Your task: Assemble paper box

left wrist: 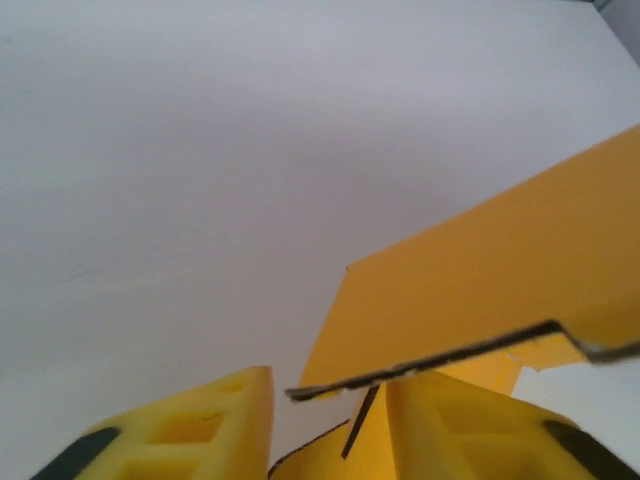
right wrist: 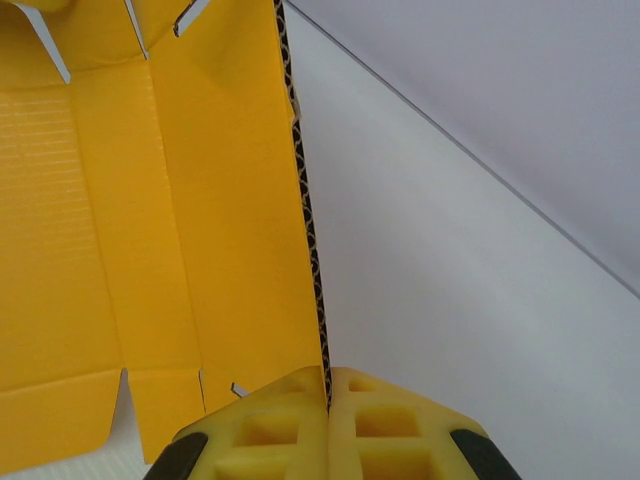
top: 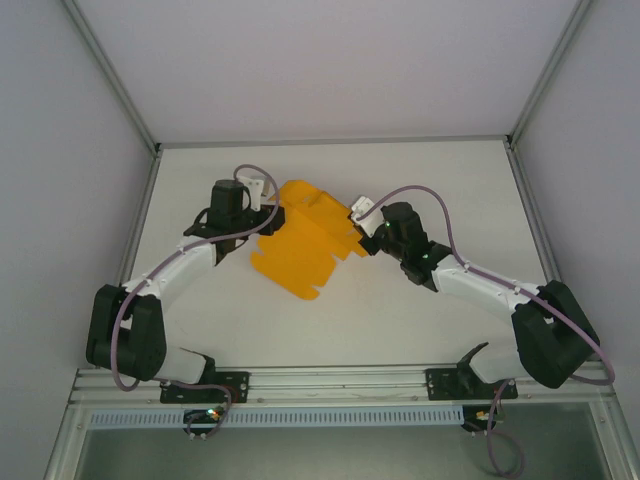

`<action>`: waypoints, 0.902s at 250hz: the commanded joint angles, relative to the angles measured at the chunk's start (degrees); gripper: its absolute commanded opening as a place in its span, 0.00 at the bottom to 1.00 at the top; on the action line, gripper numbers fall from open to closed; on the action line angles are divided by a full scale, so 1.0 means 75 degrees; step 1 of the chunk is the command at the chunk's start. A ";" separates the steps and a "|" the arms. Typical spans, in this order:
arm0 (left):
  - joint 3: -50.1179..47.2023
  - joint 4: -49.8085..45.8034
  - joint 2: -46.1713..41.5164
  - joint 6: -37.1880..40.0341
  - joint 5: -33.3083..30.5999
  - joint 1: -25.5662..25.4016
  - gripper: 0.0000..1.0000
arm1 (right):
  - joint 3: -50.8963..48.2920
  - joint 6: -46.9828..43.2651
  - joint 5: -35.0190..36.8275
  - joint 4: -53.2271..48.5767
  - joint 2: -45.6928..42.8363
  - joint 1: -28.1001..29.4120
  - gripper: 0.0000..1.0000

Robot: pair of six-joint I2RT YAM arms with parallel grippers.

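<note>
Item: paper box point(top: 300, 240), unfolded sheet held above bench point(top: 400, 320), between both jaws, long axis crosswise to them. The right jaws pinch its edge, pressed together. The left jaws stand spread, straddling the opposite flap, equally near.

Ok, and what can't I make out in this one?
- Top view: how the left gripper and right gripper meet the paper box, as their wrists hide it.
- Left wrist view: whether the fingers touch the paper box, which is blurred and cut off at the right edge.
- Right wrist view: the far flaps, cut off by the top and left edges.
</note>
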 commanded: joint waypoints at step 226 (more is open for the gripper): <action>0.0572 0.0026 0.1811 0.0848 -0.0208 -0.1547 0.16 | 0.0487 0.0799 -0.0319 -0.0419 0.0659 0.0313 0.00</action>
